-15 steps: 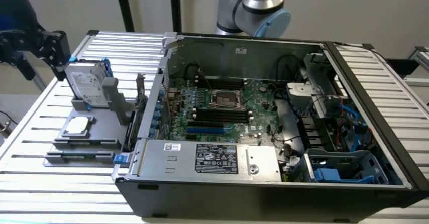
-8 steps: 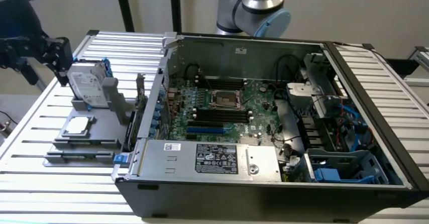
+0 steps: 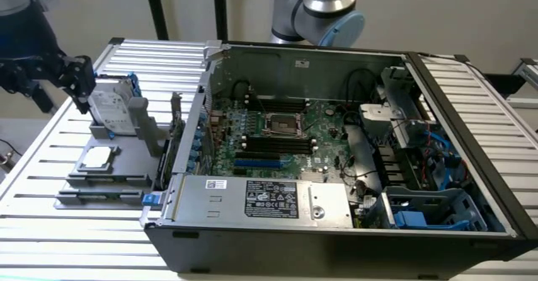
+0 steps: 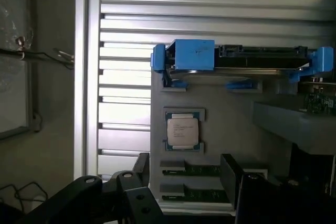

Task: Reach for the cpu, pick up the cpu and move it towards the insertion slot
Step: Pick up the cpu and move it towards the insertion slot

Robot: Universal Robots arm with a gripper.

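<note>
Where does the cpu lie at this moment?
In the exterior view the cpu lies flat on the grey holder at the exterior view's left, outside the computer case, next to the upright hard drive.

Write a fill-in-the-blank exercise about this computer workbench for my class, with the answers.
The cpu lies flat on the grey tray, ___ the computer case.
The hard drive stands upright in a ___ frame.
The gripper, near the hard drive, is ___ and holds nothing.
Answers: outside, blue, open.
</note>
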